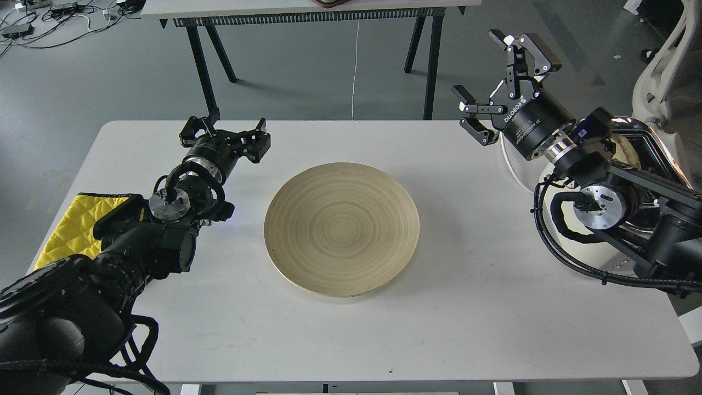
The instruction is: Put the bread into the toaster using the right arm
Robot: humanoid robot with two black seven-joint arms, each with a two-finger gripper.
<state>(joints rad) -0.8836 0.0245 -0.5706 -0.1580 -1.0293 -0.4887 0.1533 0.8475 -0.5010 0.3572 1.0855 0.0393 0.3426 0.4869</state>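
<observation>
Your colour inventory, placed from the plate [341, 229]:
- Plate: pale wood, fine concentric rings.
- Table [493, 318] beneath it: plain white.
- Cloth [71, 227] far left of it: bright yellow, diamond quilting, black edging.
- Left gripper [225, 137] up-left: black.
- Right gripper [496, 82] up-right: black, white lettering.
- Floor [307, 77] beyond it: grey.

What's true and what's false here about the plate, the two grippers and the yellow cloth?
1. The round wooden plate is empty. True.
2. The right gripper is clamped on something. False: it is open, holds nothing and is raised above the table.
3. The yellow cloth lies at the table's left edge. True.
4. The left gripper is shut on the plate's rim. False: it is open and apart from the plate.
</observation>
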